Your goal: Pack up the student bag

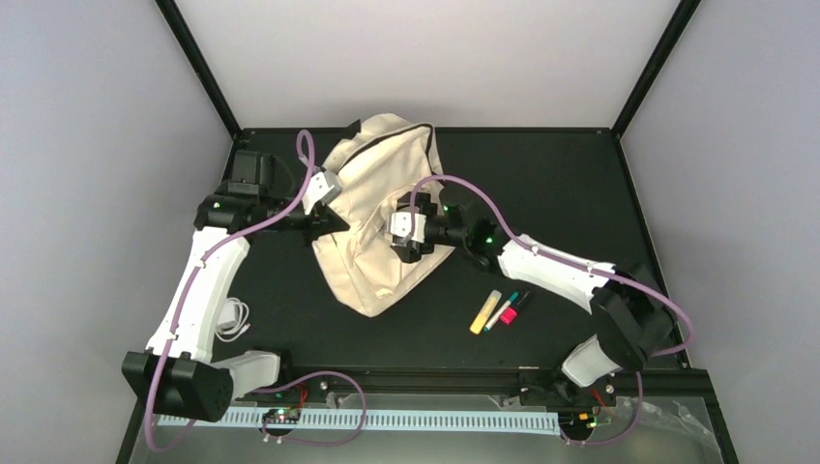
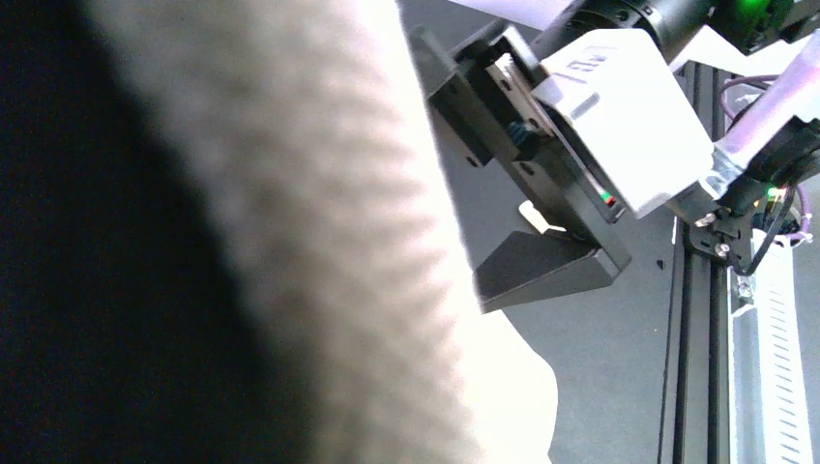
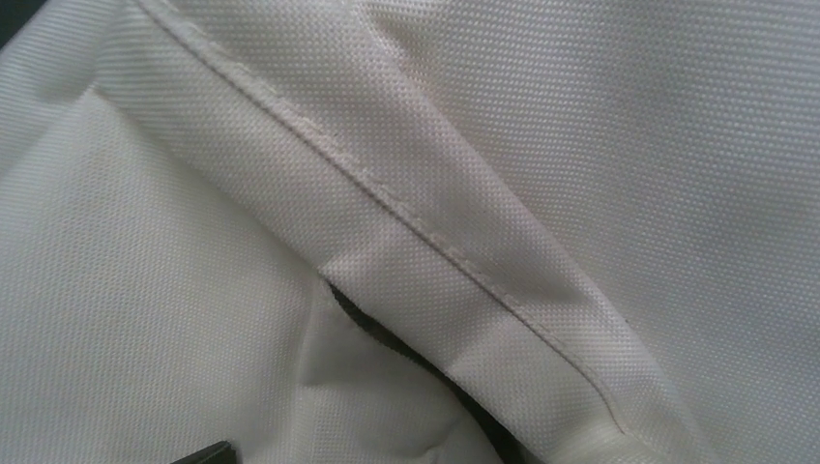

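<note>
- The student bag (image 1: 375, 179) lies slumped on its side at the back-centre of the table (image 1: 580, 184), with its narrow end pointing toward me. I judge the step in hand to be getting its mouth open, since nothing looks packed yet.
- The right wrist view is filled with cream fabric. A stitched fold (image 3: 416, 227) crosses it, with a dark slit (image 3: 382, 338) just under the fold. I take that slit for the opening and would work there, not on the flat panel.
- The right gripper (image 1: 411, 244) sits on the middle of the bag. In the left wrist view its fingers (image 2: 541, 271) stand apart, with bare table between them, so it grips nothing. I would lower one finger into the slit before closing, so that it catches a single layer.
- The left gripper (image 1: 334, 220) presses against the bag's left edge. Blurred cloth smothers its camera, but the gripper is pinching the fabric and stands almost shut. I would keep that hold, because the soft bag will slide if only one side is held.
- A yellow highlighter (image 1: 485, 311), a pink marker (image 1: 505, 312) and a dark pen (image 1: 519, 301) wait just right of the bag. I would pull the flap away from them.
</note>
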